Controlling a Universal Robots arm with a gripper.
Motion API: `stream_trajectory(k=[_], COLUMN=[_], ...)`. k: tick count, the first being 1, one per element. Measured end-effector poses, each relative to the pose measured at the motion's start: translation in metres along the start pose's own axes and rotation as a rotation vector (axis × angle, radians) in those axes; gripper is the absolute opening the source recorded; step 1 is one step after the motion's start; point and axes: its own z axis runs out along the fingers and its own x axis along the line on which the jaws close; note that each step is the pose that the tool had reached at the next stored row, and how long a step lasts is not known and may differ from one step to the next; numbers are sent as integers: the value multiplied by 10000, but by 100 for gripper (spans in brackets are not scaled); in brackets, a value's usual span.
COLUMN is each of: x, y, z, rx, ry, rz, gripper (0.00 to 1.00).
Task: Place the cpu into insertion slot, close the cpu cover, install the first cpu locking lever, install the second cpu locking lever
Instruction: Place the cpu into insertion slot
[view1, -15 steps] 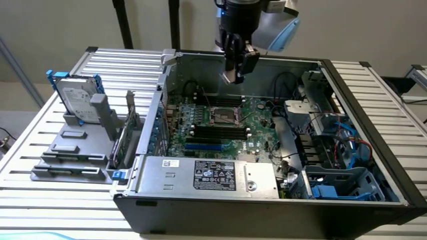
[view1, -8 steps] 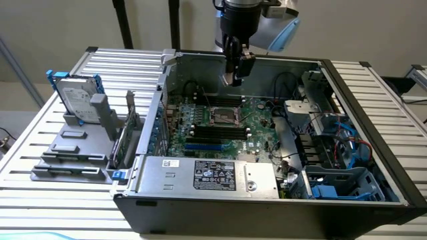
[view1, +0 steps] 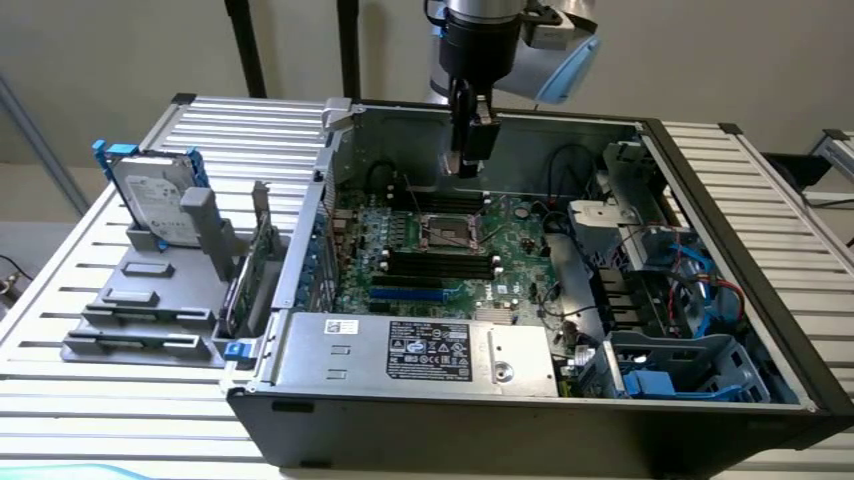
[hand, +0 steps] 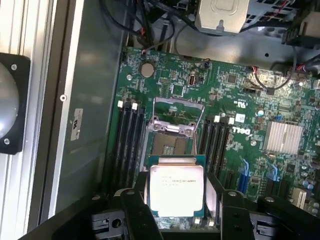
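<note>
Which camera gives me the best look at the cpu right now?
The wrist view: the cpu faces the camera, its pale face and printed lines plain, held at two sides by the gripper. In the exterior view the gripper hangs over the motherboard, and the cpu at its tip is too small to make out.

Arm reaching straight down, gripper vertical, fingers clamped on the cpu
</note>
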Motion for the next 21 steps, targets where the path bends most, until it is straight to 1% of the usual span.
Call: stream_trajectory(k=[2,5,8,12,14,16,18,21], x=[0,0,7,45,65,73,71,70], y=[0,-1,-2,10,41,96,121,123], z=[19,49,79,120,142,163,178,207], rx=[41,119,213,342,409,479,502,503], ry=[-5,-11,-12,-5,-4,-1,-18,-27], rz=[330,724,1019,1168,1181,1184,1183,1185], gripper=[54,54,54,54,54,54,54,54])
